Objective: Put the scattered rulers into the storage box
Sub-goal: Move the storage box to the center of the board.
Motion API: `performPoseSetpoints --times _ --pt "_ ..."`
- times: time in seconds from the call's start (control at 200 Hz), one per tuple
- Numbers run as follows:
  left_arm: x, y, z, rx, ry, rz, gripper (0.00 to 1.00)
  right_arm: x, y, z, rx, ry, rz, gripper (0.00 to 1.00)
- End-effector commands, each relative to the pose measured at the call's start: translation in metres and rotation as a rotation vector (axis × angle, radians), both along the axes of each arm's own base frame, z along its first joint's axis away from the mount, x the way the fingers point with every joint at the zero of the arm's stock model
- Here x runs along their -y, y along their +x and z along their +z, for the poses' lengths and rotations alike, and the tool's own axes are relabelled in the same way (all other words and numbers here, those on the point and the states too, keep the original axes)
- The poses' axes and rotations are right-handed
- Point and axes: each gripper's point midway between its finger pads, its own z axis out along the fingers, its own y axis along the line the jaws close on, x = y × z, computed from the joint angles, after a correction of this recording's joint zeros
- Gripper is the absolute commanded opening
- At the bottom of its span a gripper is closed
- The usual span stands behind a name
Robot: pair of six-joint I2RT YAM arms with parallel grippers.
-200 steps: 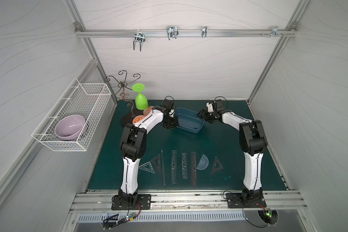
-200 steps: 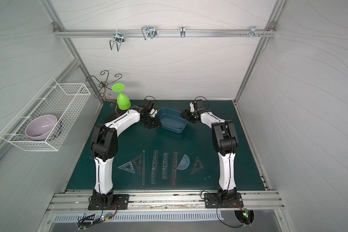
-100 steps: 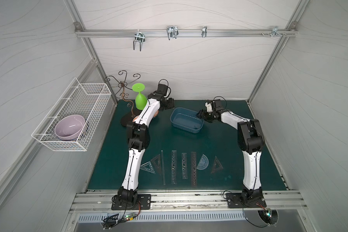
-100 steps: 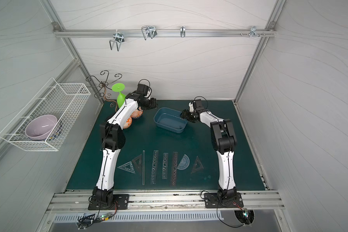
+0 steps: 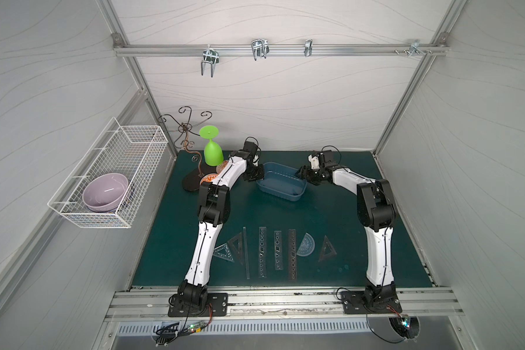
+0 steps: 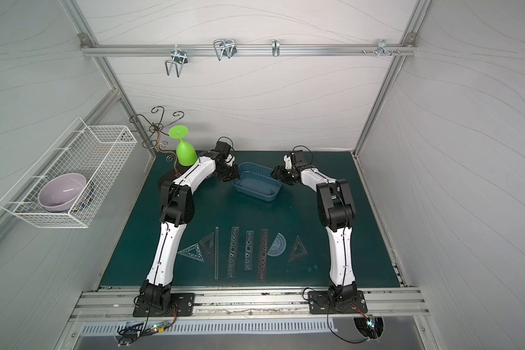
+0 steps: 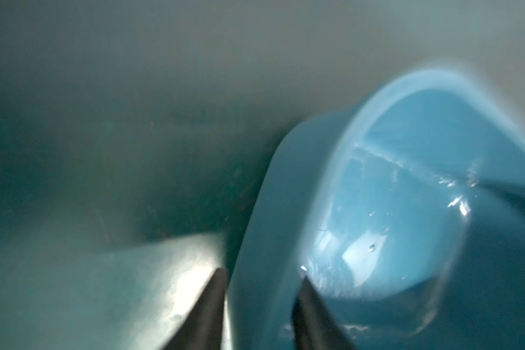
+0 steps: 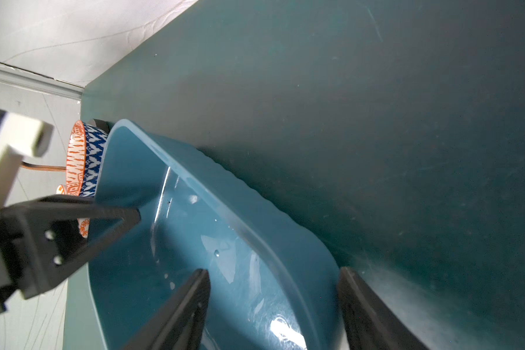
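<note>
The blue storage box (image 5: 281, 185) (image 6: 256, 185) sits at the back of the green mat. My left gripper (image 5: 256, 178) (image 7: 261, 269) is at its left end, one finger inside and one outside, still partly open around the rim. My right gripper (image 5: 302, 175) (image 8: 273, 278) stands open astride the right end wall, and its inner finger is well off the wall. The box (image 8: 225, 242) holds nothing. The rulers lie in a row near the front edge: stencil strips (image 5: 262, 251), a protractor (image 5: 306, 245) and set squares (image 5: 327, 250) (image 5: 225, 251).
An upturned green goblet (image 5: 212, 150), a dark wire stand (image 5: 185, 127) and orange-and-blue patterned bowls (image 8: 85, 160) crowd the back left corner next to the box. A white wire basket (image 5: 140, 142) on the left wall holds a purple bowl (image 5: 105, 191).
My left arm swung up toward the back wall, then came back down to the box's left end, and its jaws are partly open astride the rim. The right gripper has hardly moved.
</note>
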Motion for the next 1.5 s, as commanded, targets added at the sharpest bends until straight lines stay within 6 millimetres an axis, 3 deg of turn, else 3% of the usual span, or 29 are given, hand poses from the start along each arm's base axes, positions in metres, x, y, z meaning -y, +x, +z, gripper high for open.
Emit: performPoseSetpoints --times 0.0,0.38,0.41,0.67,0.83,0.98,1.055,1.135,1.365,1.495 --pt "0.002 -0.01 0.026 0.024 -0.029 0.009 0.31 -0.013 -0.002 0.0 -0.01 0.022 0.037 0.7" --pt "-0.008 -0.054 0.037 -0.009 -0.005 0.094 0.31 -0.031 -0.005 0.001 -0.031 0.032 0.066 0.67" --pt "-0.01 -0.062 0.029 -0.033 0.003 0.103 0.31 -0.032 -0.005 0.002 -0.031 0.034 0.067 0.67" --pt "-0.014 -0.079 0.022 -0.051 0.017 0.161 0.33 -0.035 -0.006 0.01 -0.032 0.038 0.07 0.67" --pt "-0.011 -0.095 0.021 -0.062 0.003 0.156 0.33 -0.026 -0.002 0.04 0.034 0.0 0.061 0.68" --pt "-0.015 -0.112 0.024 -0.061 0.003 0.16 0.33 0.006 -0.003 0.073 0.092 -0.097 0.001 0.7" --pt "-0.019 -0.119 0.027 -0.06 0.013 0.157 0.33 0.02 -0.018 0.087 0.103 -0.123 -0.028 0.72" --pt "-0.022 -0.123 0.031 -0.051 0.019 0.158 0.34 0.026 -0.043 0.085 0.086 -0.146 -0.042 0.74" --pt "-0.023 -0.13 0.042 -0.035 0.004 0.159 0.38 0.014 -0.119 0.067 0.043 -0.168 0.025 0.74" --pt "-0.026 -0.144 0.055 -0.016 -0.015 0.162 0.41 0.001 -0.156 0.062 0.078 -0.2 0.097 0.71"
